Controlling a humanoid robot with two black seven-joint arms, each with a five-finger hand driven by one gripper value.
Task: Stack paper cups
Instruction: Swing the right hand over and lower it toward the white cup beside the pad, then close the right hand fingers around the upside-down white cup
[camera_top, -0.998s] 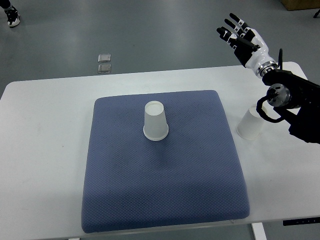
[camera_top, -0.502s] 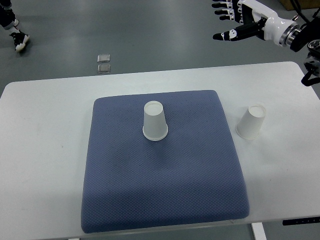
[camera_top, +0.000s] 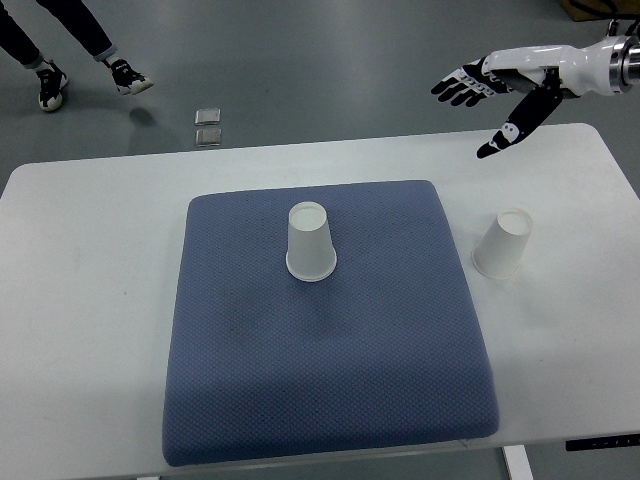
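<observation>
On the white desk (camera_top: 90, 300) a blue mat (camera_top: 330, 400) is lying, and one paper cup (camera_top: 311, 243) is standing upside down on it, near the mat's far middle. A second paper cup (camera_top: 502, 244) is sitting inverted and slightly tilted on the bare desk just beside the mat's right edge — well apart from the first. Above the desk's far right corner the right hand (camera_top: 510, 75) is hovering, its arm coming in from the right edge; the fingers (camera_top: 455, 85) are spreading wide with the thumb pointing down — holding nothing, touching neither cup. Beyond the desk, on the grey floor, two small square tiles (camera_top: 209, 126) are lying, and a person's feet (camera_top: 85, 75) are showing at top left.
</observation>
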